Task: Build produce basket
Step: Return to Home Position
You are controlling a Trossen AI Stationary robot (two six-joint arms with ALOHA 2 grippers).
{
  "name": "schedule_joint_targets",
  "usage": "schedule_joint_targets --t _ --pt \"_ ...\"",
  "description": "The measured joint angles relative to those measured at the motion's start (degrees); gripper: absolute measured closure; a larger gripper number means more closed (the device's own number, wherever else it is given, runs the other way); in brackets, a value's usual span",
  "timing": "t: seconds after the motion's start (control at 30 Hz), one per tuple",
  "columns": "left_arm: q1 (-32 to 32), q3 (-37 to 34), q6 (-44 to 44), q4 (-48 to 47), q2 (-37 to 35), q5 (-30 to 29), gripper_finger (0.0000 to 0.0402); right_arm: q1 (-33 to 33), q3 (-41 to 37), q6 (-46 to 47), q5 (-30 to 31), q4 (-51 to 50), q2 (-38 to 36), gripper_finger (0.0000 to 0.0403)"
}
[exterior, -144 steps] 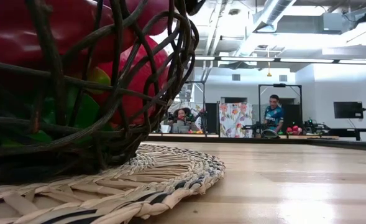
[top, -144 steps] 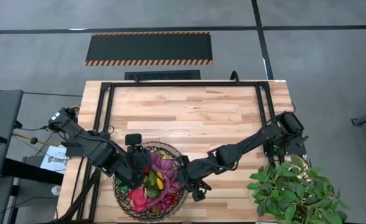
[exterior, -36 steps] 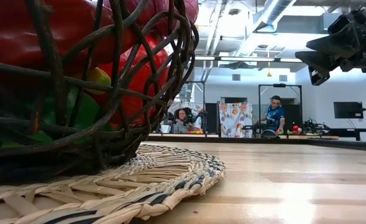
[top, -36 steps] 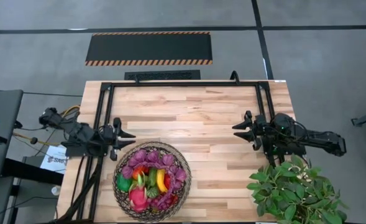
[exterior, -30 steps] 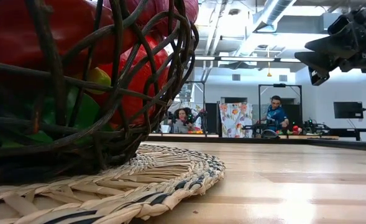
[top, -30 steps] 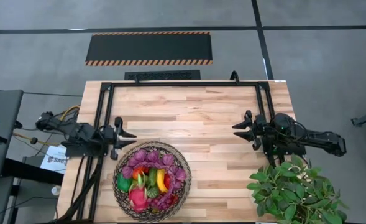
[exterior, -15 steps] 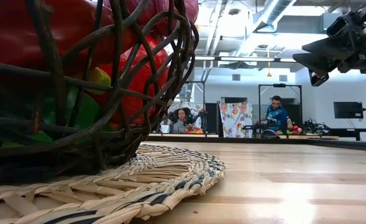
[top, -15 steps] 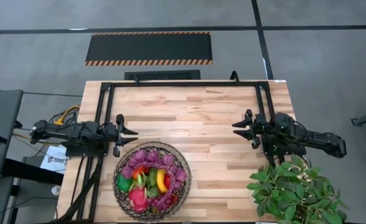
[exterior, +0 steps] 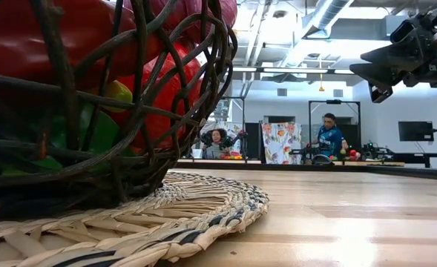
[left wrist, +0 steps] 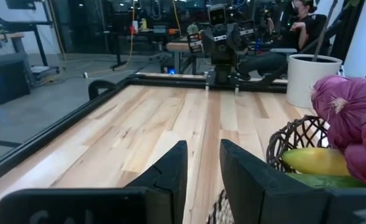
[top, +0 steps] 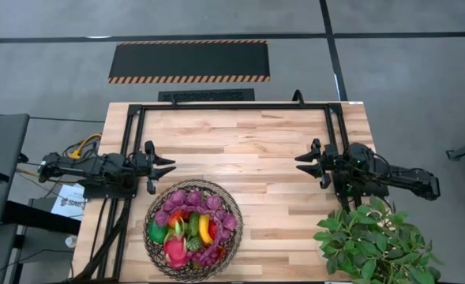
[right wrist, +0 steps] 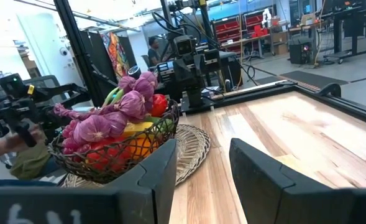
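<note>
The basket (top: 193, 230), a round bowl of dark woven wire, stands on a straw mat (exterior: 203, 208) near the table's front edge, left of centre. It is heaped with produce (top: 186, 227): purple bulbs (right wrist: 99, 127), a yellow piece (left wrist: 313, 160), and red and green pieces. My left gripper (top: 172, 166) hangs level just beyond the basket's far-left rim, open and empty, pointing toward the table's right. My right gripper (top: 298, 166) hangs level at the right, open and empty, pointing toward the table's left. It also shows high up in the low view (exterior: 366, 78).
A leafy green plant (top: 374, 241) in a white pot (left wrist: 310, 78) stands at the near right corner. A black rail frame (top: 232, 106) runs around the table's far edge and sides. Bare wood (top: 232, 150) lies between the two grippers. People sit in the room beyond (exterior: 326, 137).
My left arm has swung a little about its base. Its gripper slanted toward the near edge before and now points straight toward the table's right edge. The basket has kept still, but the purple bulbs in it have shifted.
</note>
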Motion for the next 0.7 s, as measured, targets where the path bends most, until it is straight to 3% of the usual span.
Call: schedule_joint_targets --t 0.7 --pt "0.00 -0.02 -0.11 -0.11 0.00 0.02 0.0320 0.00 0.00 0.01 -0.06 -0.01 0.00 0.0233"
